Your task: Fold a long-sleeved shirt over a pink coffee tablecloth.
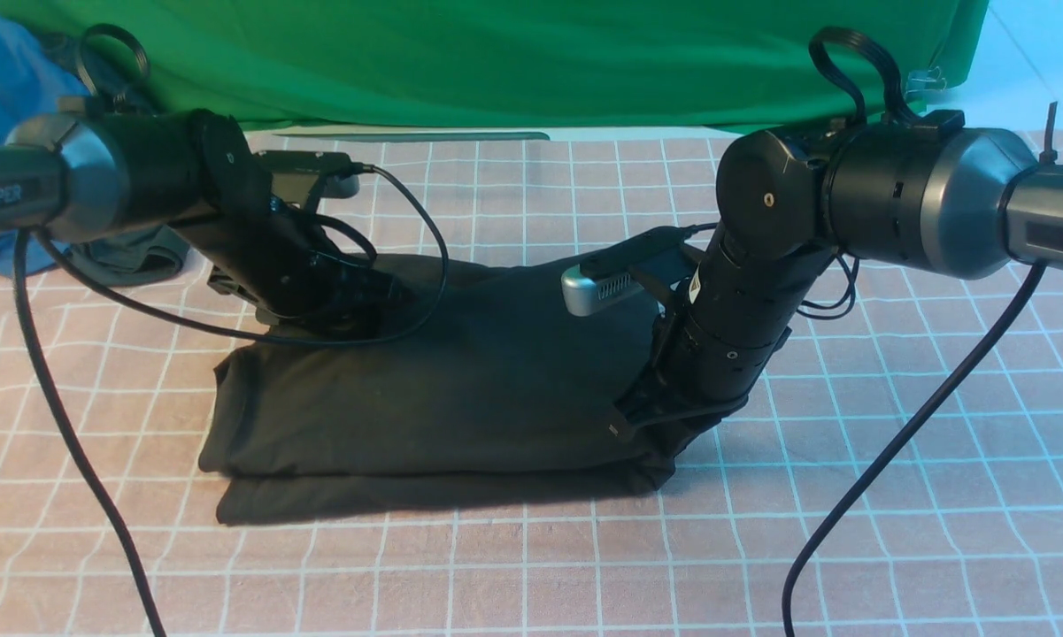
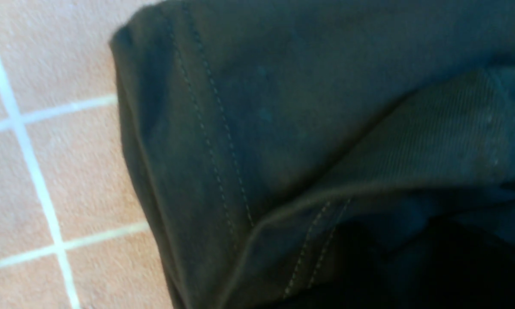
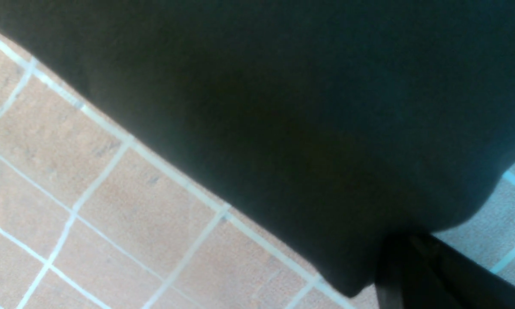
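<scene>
The black long-sleeved shirt lies folded into a thick rectangle on the pink coffee tablecloth, its print hidden. My left gripper sits low on the shirt's far left corner. In the left wrist view the stitched hem of the shirt shows beside the grid cloth. My right gripper is shut on the shirt's right edge and holds that edge slightly raised. In the right wrist view the right gripper pinches the shirt above the tablecloth.
A bright green cloth hangs along the back. A blue garment and a small dark grey garment lie at the far left behind my left arm. Black cables trail from both arms across the cloth.
</scene>
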Tool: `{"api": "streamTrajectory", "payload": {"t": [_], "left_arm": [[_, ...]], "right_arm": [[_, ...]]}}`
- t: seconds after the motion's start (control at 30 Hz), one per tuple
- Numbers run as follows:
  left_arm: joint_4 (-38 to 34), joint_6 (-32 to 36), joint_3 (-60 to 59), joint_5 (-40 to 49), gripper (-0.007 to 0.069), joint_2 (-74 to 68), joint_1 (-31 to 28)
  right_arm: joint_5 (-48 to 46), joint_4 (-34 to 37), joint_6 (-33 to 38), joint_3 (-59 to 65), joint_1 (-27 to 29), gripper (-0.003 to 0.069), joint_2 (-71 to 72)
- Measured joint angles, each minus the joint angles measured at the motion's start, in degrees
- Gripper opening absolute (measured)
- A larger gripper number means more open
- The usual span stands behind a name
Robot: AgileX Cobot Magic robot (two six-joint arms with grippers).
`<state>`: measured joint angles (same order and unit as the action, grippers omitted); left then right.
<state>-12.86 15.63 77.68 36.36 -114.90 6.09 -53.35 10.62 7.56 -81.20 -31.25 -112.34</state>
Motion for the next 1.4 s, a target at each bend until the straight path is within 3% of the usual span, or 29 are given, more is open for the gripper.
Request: {"api": "streamTrajectory", "payload": {"t": [0.03, 0.1, 0.17, 0.57, 0.9, 1.2, 1.4], "left_arm": [[0.0, 0.1, 0.1, 0.8, 0.0146, 0.0, 0.0], [0.0, 0.5, 0.1, 1.6, 0.0064, 0.0, 0.0], [0.0, 0.7, 0.1, 2.0, 0.0041, 0.3, 0.0], [0.3, 0.7, 0.1, 0.2, 0.0032, 7.4, 0.0], [4.2, -6.1, 0.0, -6.1, 0.0032, 7.5, 0.1], [5.0, -7.4, 0.0, -9.8, 0.0032, 5.2, 0.1], [6.7, -8.8, -0.2, -12.4, 0.0076, 3.5, 0.1]], "right_arm": [[0.0, 0.0, 0.0, 0.0, 0.0, 0.0037, 0.0], [0.0, 0.1, 0.0, 0.0, 0.0, 0.0037, 0.0], [-0.1, 0.1, 0.0, 0.0, 0.0, 0.0037, 0.0], [0.1, 0.2, 0.0, 0.0, 0.0, 0.0037, 0.0], [0.4, 0.4, 0.0, 0.0, 0.0, 0.0037, 0.0], [1.2, 0.4, 0.0, 0.0, 0.0, 0.0037, 0.0], [1.9, 0.4, 0.0, 0.0, 0.0, 0.0037, 0.0]]}}
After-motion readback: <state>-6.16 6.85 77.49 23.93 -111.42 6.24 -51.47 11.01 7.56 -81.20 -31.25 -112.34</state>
